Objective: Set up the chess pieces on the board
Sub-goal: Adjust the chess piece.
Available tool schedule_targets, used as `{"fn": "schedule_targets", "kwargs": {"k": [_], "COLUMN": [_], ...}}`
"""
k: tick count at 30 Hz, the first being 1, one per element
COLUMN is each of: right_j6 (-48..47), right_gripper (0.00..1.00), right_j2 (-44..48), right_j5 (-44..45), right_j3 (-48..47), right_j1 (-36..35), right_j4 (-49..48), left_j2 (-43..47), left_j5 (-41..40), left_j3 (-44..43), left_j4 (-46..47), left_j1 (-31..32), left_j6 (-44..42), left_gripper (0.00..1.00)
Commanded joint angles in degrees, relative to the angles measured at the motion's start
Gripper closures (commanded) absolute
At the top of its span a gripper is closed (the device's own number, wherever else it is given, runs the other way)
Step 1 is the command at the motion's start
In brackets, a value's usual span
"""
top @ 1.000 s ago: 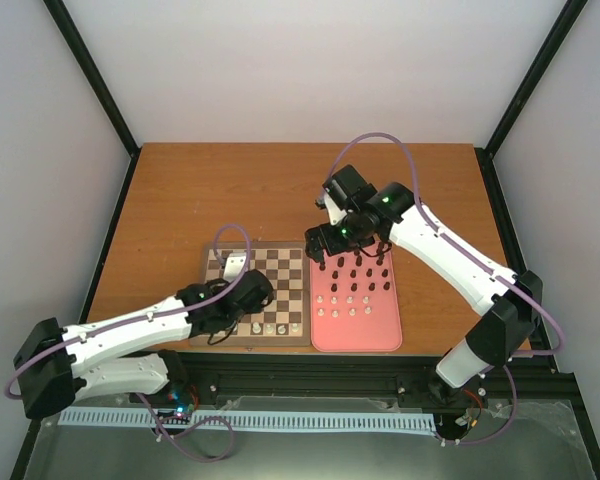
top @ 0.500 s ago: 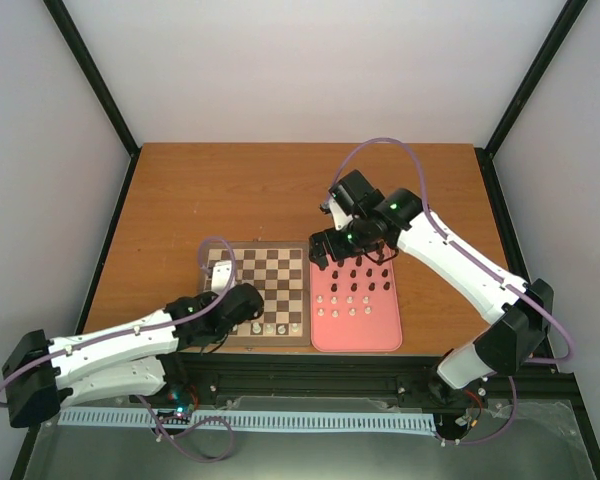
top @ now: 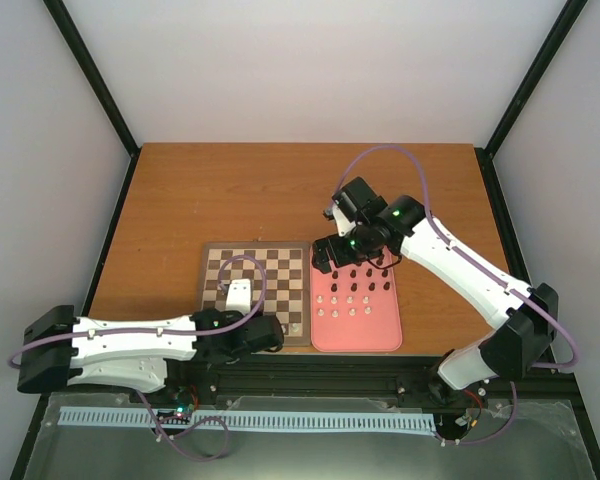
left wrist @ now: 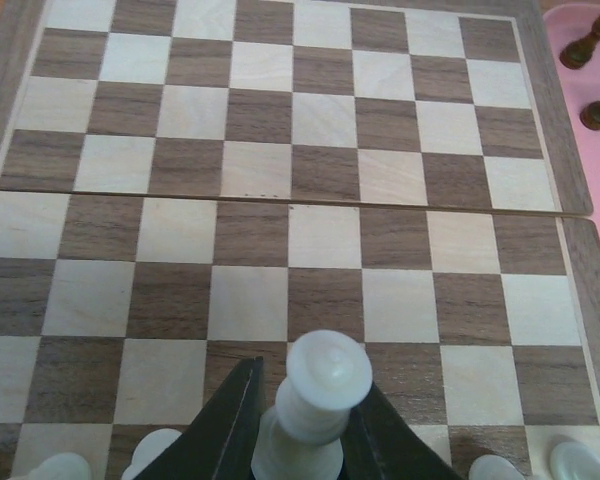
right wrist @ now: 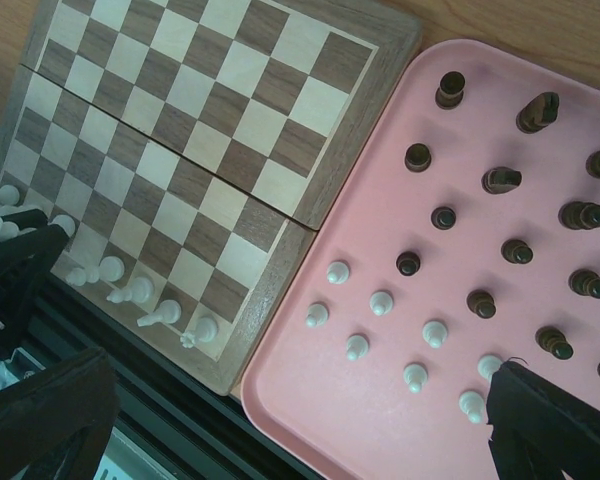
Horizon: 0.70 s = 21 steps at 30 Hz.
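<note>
Piece point(left wrist: 326, 372) in left gripper point(left wrist: 308, 392), nearer the front

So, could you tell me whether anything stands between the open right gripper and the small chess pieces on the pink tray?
Nothing visible does: the right gripper hangs open above the pink rectangular tray, whose cream-white and dark chess pieces stand uncovered.

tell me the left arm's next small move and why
Probably ease the white piece down onto a free near-row square, then open. The left gripper is shut on it at the near edge of the board, where other white pieces already stand in line.
</note>
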<state>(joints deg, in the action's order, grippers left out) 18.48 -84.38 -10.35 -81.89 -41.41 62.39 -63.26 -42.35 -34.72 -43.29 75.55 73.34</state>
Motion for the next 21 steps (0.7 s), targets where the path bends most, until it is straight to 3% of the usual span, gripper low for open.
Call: {"fn": "schedule_targets", "kwargs": {"k": [1, 21], "right_j6": [0.5, -0.3], "right_gripper": [0.0, 0.0], "right_j2": [1.9, -0.4], "right_j5": [-0.3, -1.0], "right_j3": [1.1, -0.4], "right_j1": [0.1, 0.1], "right_j4": [-1.1, -0.8], "left_j2": [1.4, 6.9], "left_j5": [-4.1, -9.5], "left_j3": [-1.8, 1.8], "left_j4": [-5.0, -9.6], "left_j1": [1.6, 2.4], "left_j6": [7.0, 15.0], "left_gripper": [0.99, 0.97]}}
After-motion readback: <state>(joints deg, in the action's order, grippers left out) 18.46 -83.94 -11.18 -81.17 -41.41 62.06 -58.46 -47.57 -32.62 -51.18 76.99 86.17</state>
